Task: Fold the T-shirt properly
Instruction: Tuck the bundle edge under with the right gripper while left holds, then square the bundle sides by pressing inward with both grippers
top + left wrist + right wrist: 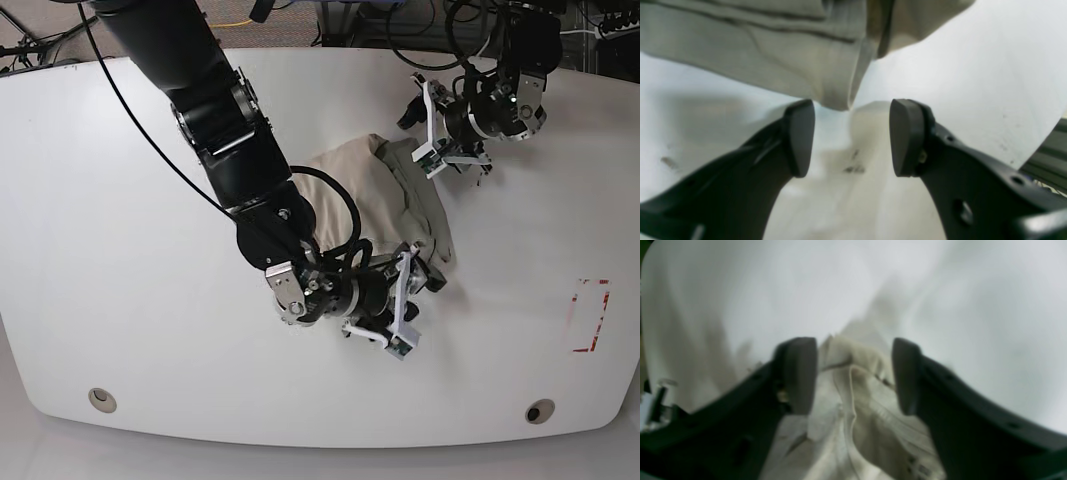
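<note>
The crumpled T-shirt (385, 195) lies mid-surface (120, 230), one bunched end between the spread fingers of the right claw (853, 373), a folded corner just beyond the left claw (851, 136), also spread and gripping nothing.

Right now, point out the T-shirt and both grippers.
T-shirt (360, 180): base view, bunched upper cloth.
Left gripper (852, 138): left wrist view, gap between open fingertips.
Right gripper (854, 375): right wrist view, between fingertips straddling cloth.
</note>
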You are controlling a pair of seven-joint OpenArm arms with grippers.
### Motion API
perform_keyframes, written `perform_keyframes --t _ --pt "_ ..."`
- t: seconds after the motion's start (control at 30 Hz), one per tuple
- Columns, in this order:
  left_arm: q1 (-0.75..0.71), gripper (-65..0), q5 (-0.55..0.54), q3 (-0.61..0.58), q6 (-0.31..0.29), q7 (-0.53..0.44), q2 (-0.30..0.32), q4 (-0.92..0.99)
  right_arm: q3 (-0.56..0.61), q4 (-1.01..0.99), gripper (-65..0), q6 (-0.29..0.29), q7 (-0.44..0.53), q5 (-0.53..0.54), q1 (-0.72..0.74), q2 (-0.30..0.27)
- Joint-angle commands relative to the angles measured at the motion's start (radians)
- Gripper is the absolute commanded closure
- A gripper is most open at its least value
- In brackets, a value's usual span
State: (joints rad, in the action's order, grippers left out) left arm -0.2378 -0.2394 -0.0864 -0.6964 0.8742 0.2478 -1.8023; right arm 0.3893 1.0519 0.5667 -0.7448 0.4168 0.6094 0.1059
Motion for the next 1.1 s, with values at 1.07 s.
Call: perform_keyframes --t 1.07 --pt "0.148 -33.8 -0.011 0.126 0.06 -0.023 -0.278 -0.08 -0.349 0.538 -37.7 0.069 -0.27 0.282 -0.487 -0.255"
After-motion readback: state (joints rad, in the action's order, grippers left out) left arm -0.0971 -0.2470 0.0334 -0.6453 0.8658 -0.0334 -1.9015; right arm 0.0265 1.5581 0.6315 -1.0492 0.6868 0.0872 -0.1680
